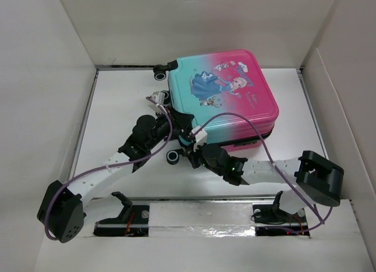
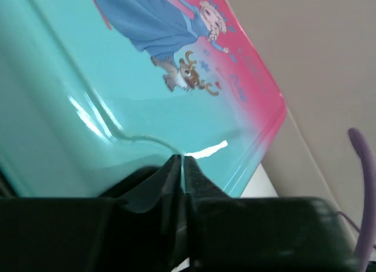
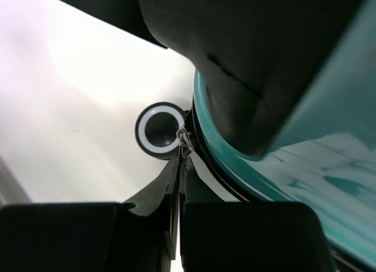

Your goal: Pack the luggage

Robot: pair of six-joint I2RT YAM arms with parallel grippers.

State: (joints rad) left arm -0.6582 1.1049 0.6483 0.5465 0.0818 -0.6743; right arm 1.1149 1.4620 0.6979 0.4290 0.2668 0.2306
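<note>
The suitcase (image 1: 223,96) has a glossy shell fading from teal to hot pink, printed with a cartoon girl in a blue dress and a small brown reindeer, and edged in black trim. Its wheel (image 3: 160,131) is black with a white ring. The tabletop (image 1: 117,107) is white, the left hand (image 2: 183,163) and right hand (image 3: 181,160) are black, and a cable (image 2: 368,195) is purple.

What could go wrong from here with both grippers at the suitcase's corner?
1. The right gripper seems to pinch only the tiny zipper pull beside a wheel; it could slip off.
2. The left gripper, slightly open at the luggage edge, sits close by; the arms might collide.
3. Pulling could drag the luggage.
</note>
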